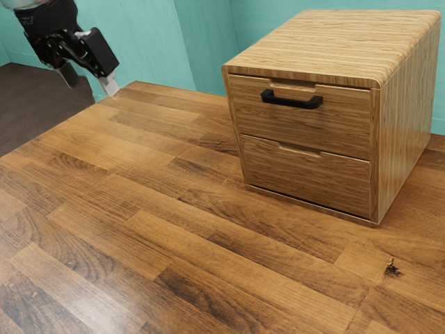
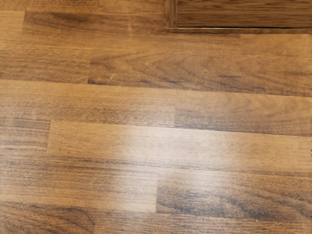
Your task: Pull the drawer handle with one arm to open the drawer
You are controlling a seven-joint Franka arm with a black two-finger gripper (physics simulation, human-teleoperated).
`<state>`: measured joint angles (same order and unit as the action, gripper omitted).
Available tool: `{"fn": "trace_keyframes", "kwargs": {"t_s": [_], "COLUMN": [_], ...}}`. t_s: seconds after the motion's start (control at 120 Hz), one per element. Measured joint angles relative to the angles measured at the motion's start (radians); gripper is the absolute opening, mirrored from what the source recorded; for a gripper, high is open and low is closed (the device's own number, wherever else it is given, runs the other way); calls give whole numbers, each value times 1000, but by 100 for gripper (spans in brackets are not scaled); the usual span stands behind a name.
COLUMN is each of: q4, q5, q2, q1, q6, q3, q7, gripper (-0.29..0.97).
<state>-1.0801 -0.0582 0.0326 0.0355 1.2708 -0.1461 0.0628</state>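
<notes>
While the drawer handle (image 1: 291, 101) sits untouched, the gripper (image 1: 89, 82) hangs well apart — jaws spread, holding nothing.

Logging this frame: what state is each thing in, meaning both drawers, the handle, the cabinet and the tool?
Upper drawer: shut, front flush with the cabinet.
Lower drawer: shut.
Handle: on the upper drawer, untouched.
Cabinet: upright on the table.
Tool: open, empty, raised above the table, well off from the handle toward the exterior view's left.
</notes>
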Motion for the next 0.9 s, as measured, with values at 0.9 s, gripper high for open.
{"fn": "trace_keyframes", "kwargs": {"t_s": [0.9], "q4": [-494], "q5": [-150], "q2": [35], "q1": [59], "q6": [749], "q3": [138], "q7": [848], "gripper": [68]}}
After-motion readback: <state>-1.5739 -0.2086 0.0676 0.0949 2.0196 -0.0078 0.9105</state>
